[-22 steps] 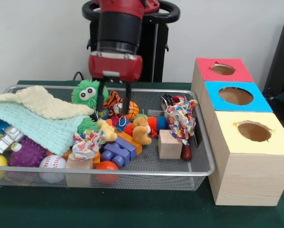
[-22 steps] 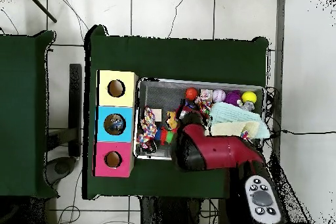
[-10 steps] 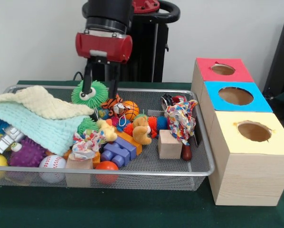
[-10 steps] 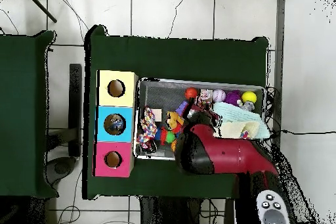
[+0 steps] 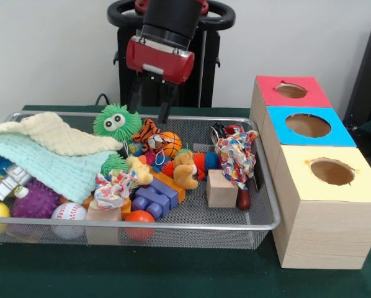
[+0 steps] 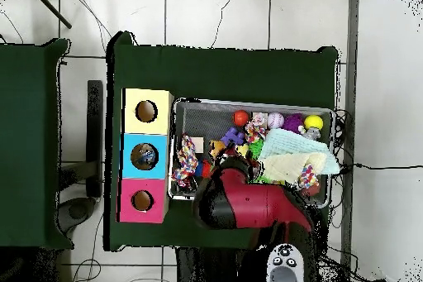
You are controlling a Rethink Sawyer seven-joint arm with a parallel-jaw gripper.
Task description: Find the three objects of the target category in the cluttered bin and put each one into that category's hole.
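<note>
I hold the end effector (image 5: 151, 107) above the bin (image 5: 235, 220), its fingers fully open and empty, hanging clear of the clutter so I can survey it. The target category is unclear to me; plush animals seem likely: a striped tiger (image 5: 149, 133) just below the fingertips, and a tan bear (image 5: 185, 169) mid-bin.

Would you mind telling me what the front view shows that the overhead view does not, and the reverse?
Only the front view shows the tool's empty grip above the bin's far rim, and the tiger toy and basketball below it. Only the overhead view shows something lying inside the blue box hole; there the arm hides those toys. Both show the wire bin, the mint blanket and three boxes.
</note>
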